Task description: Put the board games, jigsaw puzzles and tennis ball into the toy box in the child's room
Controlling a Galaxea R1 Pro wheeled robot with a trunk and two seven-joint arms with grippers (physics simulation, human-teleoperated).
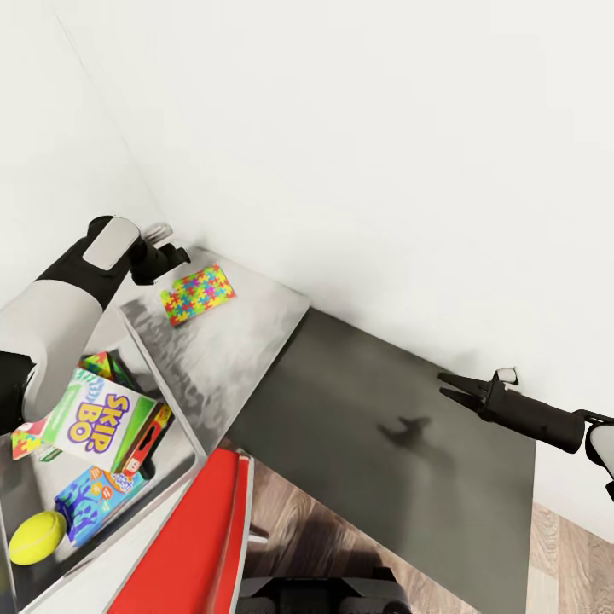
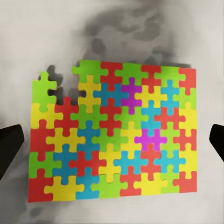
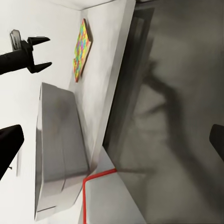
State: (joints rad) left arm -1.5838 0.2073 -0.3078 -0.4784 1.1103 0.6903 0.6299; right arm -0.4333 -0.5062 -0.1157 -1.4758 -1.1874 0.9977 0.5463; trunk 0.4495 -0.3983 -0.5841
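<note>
Your puzzle box point(image 2: 112, 135): multicolour pieces | ball point(image 1: 36, 537): yellow-green | tabletop point(image 1: 230, 350): light grey | pincer point(image 1: 454, 388): black

a multicolour jigsaw puzzle point(image 1: 199, 294) is lying flat on the light grey table point(image 1: 247, 341) at upper left, while the toy box point(image 1: 175, 456) at lower left is holding a skip-bo box point(image 1: 94, 418), a blue game box point(image 1: 98, 501), another puzzle point(image 1: 27, 442) and the tennis ball point(image 1: 36, 537).

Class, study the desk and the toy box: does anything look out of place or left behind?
One jigsaw puzzle lies askew on the light grey table, outside the toy box that holds the other toys. The open left pincer hangs over it.
</note>
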